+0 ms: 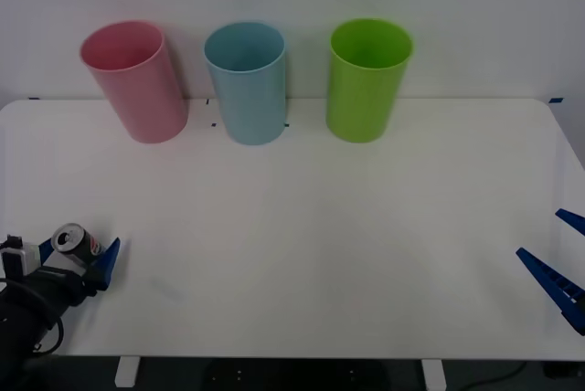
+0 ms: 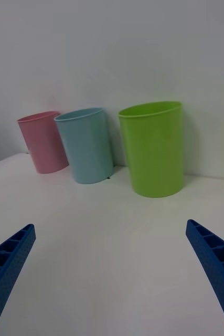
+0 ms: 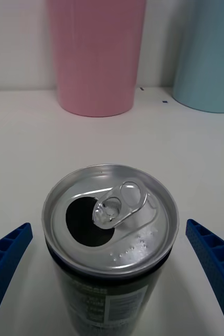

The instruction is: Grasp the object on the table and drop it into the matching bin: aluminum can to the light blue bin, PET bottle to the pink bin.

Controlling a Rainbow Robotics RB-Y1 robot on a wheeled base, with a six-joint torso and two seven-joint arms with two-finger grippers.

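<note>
Silver-topped and already opened, the aluminum can point(image 3: 110, 231) stands upright on the table point(image 1: 302, 254) between my left gripper point(image 1: 78, 258)'s blue fingers point(image 3: 215, 268), which are spread wide on either side of it with a gap left on both flanks. From that gripper, the pink bin point(image 1: 134, 80) sits well ahead across the white surface, and the light blue bin point(image 1: 245, 82) stands just beside it, further toward the right arm. I see the green bin point(image 1: 367, 79) beyond the blue one, nearer my right side. My right gripper point(image 1: 559, 258) hovers high at the table's near right edge, fingers parted wide, with all three bins well ahead of it.
</note>
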